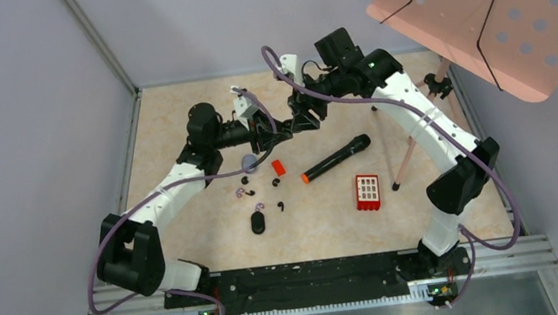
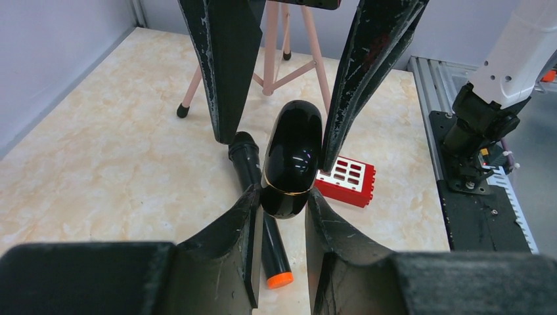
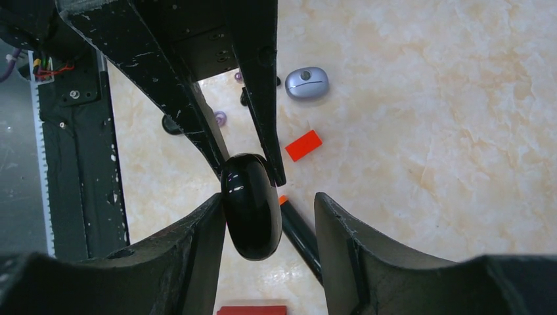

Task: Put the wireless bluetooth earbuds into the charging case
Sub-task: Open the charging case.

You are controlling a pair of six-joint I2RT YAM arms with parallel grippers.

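Clamping the glossy black charging case (image 2: 292, 164) tight with the left gripper (image 2: 281, 200), up in the air over the table (image 1: 168, 115). Straddling its other end with the right gripper (image 3: 269, 200), fingers spread, only one of them touching the shell. Seeing the earbuds (image 1: 276, 181) scattered down on the tabletop, well apart from the case, near a small red block (image 1: 279, 168) and a grey oval pod (image 3: 307, 83). Also spotting a black stick with an orange tip (image 1: 335, 158) near a red windowed brick (image 1: 368, 192).

We see the case (image 2: 292, 164), glossy black with a gold seam and shut, clamped in the left gripper (image 2: 281, 213), its far end within the wide-spread right gripper (image 3: 269, 220). Tiny earbuds (image 1: 276, 182) lie scattered on the desk (image 1: 330, 219) below them.
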